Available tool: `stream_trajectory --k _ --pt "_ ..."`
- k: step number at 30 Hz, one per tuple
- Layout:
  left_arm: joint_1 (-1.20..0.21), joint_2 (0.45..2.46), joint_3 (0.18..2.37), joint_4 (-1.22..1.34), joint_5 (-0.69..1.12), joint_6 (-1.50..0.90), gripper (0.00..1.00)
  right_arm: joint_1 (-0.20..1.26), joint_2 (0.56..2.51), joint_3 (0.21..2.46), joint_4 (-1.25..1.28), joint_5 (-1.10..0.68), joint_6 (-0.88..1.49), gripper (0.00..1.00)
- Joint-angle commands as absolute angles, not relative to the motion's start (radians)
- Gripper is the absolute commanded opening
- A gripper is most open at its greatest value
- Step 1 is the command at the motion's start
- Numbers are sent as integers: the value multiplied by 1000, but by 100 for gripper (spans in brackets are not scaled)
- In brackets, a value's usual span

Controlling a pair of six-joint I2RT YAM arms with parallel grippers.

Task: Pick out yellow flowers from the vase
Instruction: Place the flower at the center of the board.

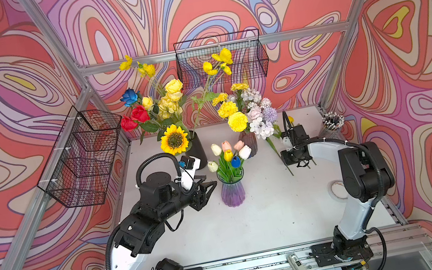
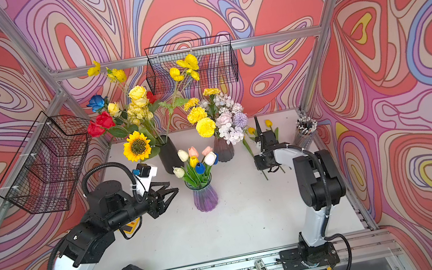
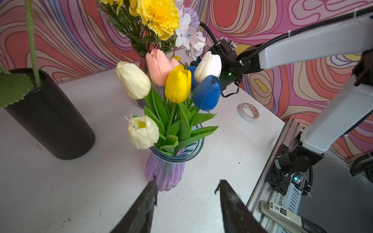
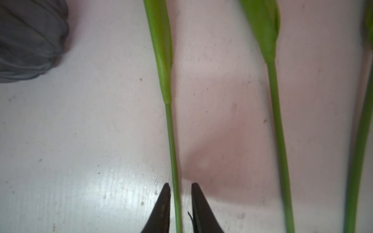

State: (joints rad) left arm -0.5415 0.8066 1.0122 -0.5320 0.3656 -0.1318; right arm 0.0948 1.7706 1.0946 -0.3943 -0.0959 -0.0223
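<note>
One yellow tulip [image 1: 228,155] [image 3: 178,85] stands among white, pink and blue tulips in the ribbed purple vase [image 1: 232,193] [image 3: 165,171]. My left gripper [image 1: 214,184] [image 3: 187,179] is open, level with the vase's left side and just short of it. At the right back, yellow tulips [image 2: 268,123] lie on the table, and their green stems [image 4: 278,121] run side by side. My right gripper [image 1: 301,165] [image 4: 180,184] points down over them. Its jaws are slightly apart around one stem [image 4: 171,141], open. A sunflower [image 1: 174,140], yellow roses [image 1: 173,86] and marigolds [image 1: 237,121] stand in two rear vases.
A black vase [image 1: 196,151] and a dark ribbed vase [image 1: 249,142] stand behind the purple one. Wire baskets hang on the left wall [image 1: 83,156] and the back wall [image 1: 221,59]. A tape roll [image 1: 338,189] and a pencil cup [image 1: 332,121] sit at the right.
</note>
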Motion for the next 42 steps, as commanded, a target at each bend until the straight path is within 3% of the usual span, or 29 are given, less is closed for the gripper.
stream_trajectory --k 1,9,19,24,42 --pt "-550 825 1016 -437 406 -108 44 93 1633 1053 -368 -81 -16 23" --pt "-696 885 1042 -451 297 36 40 93 1406 989 -350 -47 2 34" --pt "-741 988 1001 -386 141 24 30 92 1254 973 -258 -2 38 44" --pt "-742 1023 986 -345 25 14 24 92 1235 960 -238 -22 44 44" --pt "-753 1137 956 -207 -78 57 26 94 1182 898 -196 -27 52 44"
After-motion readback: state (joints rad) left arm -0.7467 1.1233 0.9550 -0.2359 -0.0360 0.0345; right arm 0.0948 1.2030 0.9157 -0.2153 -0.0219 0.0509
